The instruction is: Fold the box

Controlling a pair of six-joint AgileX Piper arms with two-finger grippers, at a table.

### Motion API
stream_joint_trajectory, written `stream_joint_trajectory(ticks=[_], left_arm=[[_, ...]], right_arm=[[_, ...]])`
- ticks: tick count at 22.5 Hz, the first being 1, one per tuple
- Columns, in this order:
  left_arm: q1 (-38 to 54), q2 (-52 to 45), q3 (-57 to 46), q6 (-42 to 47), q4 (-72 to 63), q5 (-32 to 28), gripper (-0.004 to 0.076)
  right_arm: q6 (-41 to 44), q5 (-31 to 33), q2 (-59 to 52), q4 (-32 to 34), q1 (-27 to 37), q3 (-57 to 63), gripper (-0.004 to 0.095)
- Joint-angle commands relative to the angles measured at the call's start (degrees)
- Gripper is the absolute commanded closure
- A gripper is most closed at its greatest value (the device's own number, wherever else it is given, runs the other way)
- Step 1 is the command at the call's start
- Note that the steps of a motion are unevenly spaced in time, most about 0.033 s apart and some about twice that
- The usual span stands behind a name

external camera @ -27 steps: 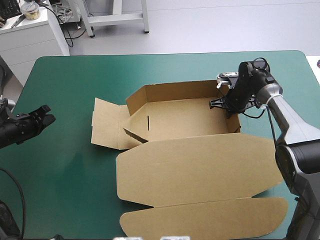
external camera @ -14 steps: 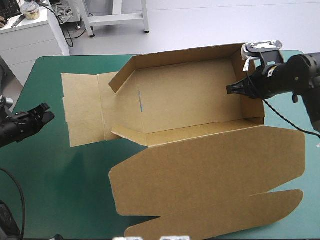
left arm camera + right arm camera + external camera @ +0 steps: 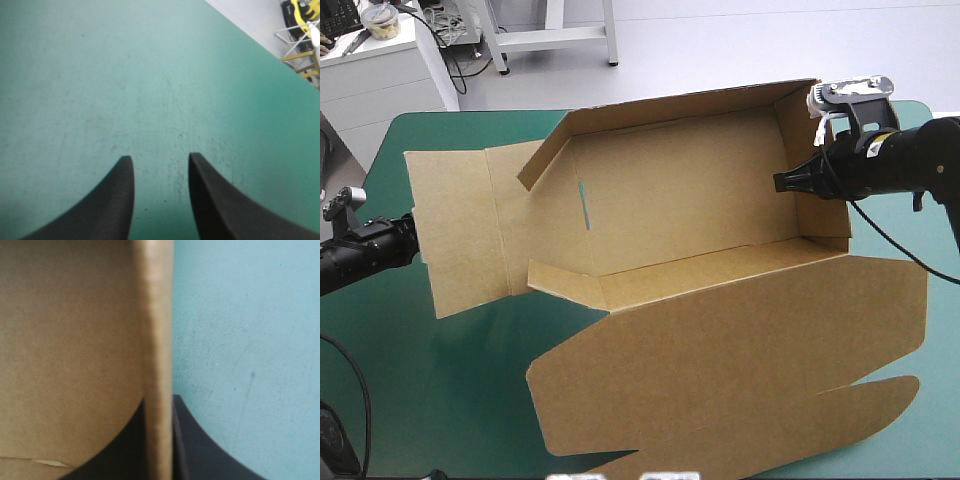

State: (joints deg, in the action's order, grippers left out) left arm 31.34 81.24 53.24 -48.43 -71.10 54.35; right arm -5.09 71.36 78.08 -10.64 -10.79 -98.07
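Note:
The brown box (image 3: 700, 200) hangs tilted above the table, an open tray with long walls raised. Its lid (image 3: 740, 350) spreads flat toward the front edge, and a flat flap (image 3: 460, 230) sticks out to the left. My right gripper (image 3: 790, 182) is shut on the box's right end wall; in the right wrist view that wall's edge (image 3: 155, 340) runs between the black fingers (image 3: 159, 402). My left gripper (image 3: 408, 238) sits at the table's left side, its tips hidden behind the left flap. In the left wrist view it (image 3: 161, 159) stands open over bare cover, holding nothing.
Bare teal-green cover (image 3: 430, 400) shows at the front left and in a strip along the far edge (image 3: 470, 130). The box's lid reaches down to the front edge of the table.
The right gripper has lifted the box off the table, and the box's left side has swung further leftward. The left flap now covers the left gripper's tips.

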Motion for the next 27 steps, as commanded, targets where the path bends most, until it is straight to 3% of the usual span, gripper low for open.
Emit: stream_joint_trajectory(ticks=[1, 5, 8, 11, 18, 27], left_arm=[[-1.77, -2.00, 1.55, -0.69, -5.40, 1.95, 0.0353], [-4.73, -2.00, 1.55, -0.69, -1.84, 1.35, 0.0352], [-6.35, -2.00, 1.55, -0.14, 2.31, -1.13, 0.0255], [-6.56, -2.00, 1.55, 3.76, 1.85, -1.43, 0.0231], [-14.68, -2.00, 1.75, 4.50, -0.18, 3.01, 0.0231], [-16.67, -2.00, 3.02, -1.08, -15.70, 14.59, 0.0231]], right_arm=[[0.11, -2.11, -1.79, -1.68, 0.25, -1.63, 0.0928], [0.11, -1.75, -1.57, -1.68, 0.25, -1.63, 0.0928], [0.11, -0.03, -0.63, -2.22, 0.25, -1.63, 0.0928], [0.11, 0.22, 0.60, -4.89, 0.25, -1.63, 0.0928], [-0.12, -0.84, 6.91, -6.37, 0.25, -1.63, 0.0928], [-0.73, -4.50, 9.88, -5.86, 0.25, -1.63, 0.0928]])
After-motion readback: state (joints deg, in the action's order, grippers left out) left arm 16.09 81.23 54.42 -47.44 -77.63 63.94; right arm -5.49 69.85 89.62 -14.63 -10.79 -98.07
